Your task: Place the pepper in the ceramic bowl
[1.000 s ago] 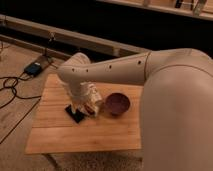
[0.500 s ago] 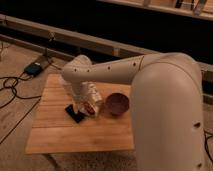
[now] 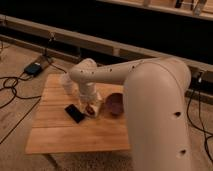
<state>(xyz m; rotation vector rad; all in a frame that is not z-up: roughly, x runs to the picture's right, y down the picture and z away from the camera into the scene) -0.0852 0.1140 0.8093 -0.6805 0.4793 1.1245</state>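
Half hidden between the open fingers (image 3: 95, 106) of the gripper (image 3: 90, 108): the pepper (image 3: 88, 109), low over the desk (image 3: 50, 136), just left of the ceramic bowl (image 3: 115, 104), beside a flat black object (image 3: 75, 113). Looks light, smooth, slightly soft; calls for gentle hold across the middle, no squeezing.

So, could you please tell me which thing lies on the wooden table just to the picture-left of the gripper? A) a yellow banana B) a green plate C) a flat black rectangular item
C: the gripper hangs low over the table, with a flat black item on its picture-left and the ceramic bowl on its picture-right.
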